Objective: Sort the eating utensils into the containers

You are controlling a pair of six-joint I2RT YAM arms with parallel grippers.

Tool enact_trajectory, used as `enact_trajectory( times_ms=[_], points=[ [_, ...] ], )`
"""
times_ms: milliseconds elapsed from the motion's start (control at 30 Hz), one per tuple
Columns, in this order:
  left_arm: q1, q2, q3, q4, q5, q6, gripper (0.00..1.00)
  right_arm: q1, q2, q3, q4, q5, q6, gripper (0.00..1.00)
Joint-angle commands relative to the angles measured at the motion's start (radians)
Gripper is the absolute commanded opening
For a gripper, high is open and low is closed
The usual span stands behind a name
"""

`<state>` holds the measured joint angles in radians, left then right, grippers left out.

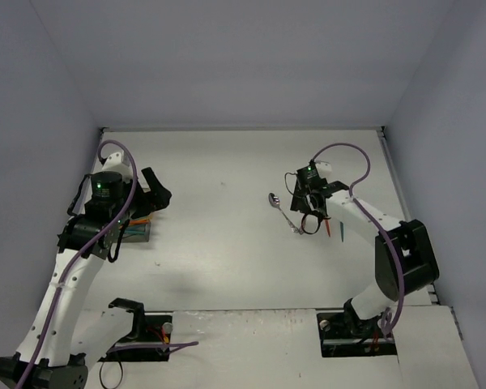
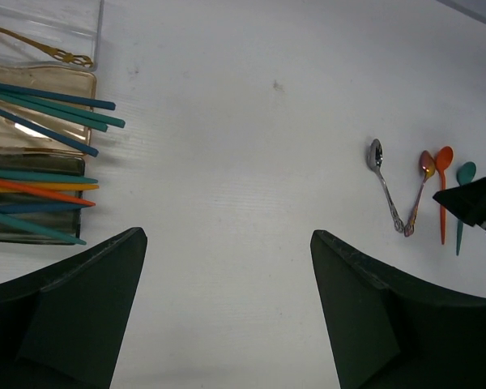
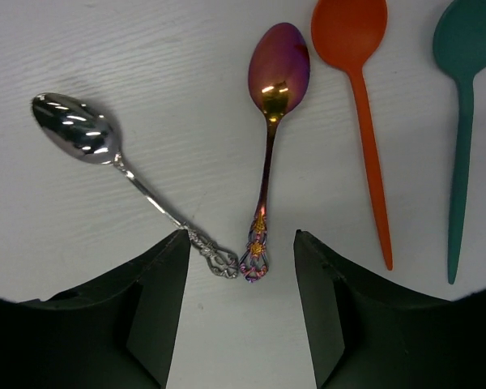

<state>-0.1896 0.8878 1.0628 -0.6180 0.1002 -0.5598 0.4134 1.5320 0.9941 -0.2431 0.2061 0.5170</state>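
Jaws apart, the right gripper [image 3: 240, 243] hovers over the handle end of the rainbow-tinted spoon [image 3: 277, 69], its long axis running straight out between the fingers; the silver spoon [image 3: 73, 134] angles away leftward; the left gripper [image 2: 227, 243], likewise apart, hangs near the container [image 2: 40, 85], well off.

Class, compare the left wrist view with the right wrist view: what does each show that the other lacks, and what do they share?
Only the left wrist view: the divided container at its left edge, holding teal chopsticks, an orange chopstick and a gold utensil. Only the right wrist view: filigree detail on two spoon handle ends, seen inside the open right pincer. Both: the silver spoon, purple-gold spoon, orange spoon and teal spoon.
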Motion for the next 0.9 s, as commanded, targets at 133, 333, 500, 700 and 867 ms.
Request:
enact_trajectory(
  times_ms=[133, 333, 500, 700, 867],
  points=[
    [-0.001, -0.007, -0.012, 0.012, 0.147, 0.017, 0.80, -0.015, 0.120, -0.013, 0.108, 0.118, 0.131, 0.49],
    [0.001, 0.006, -0.026, 0.013, 0.178, 0.016, 0.80, -0.016, 0.183, -0.040, 0.124, 0.150, 0.186, 0.38],
    [-0.003, 0.015, -0.019, 0.017, 0.200, 0.015, 0.80, -0.016, 0.202, -0.066, 0.138, 0.162, 0.194, 0.24],
    [-0.024, 0.034, -0.005, 0.025, 0.234, 0.013, 0.80, -0.018, 0.206, -0.062, 0.148, 0.152, 0.142, 0.00],
    [-0.058, 0.040, 0.015, 0.047, 0.265, -0.001, 0.80, -0.010, 0.118, -0.051, 0.151, 0.127, 0.034, 0.00]
  ],
)
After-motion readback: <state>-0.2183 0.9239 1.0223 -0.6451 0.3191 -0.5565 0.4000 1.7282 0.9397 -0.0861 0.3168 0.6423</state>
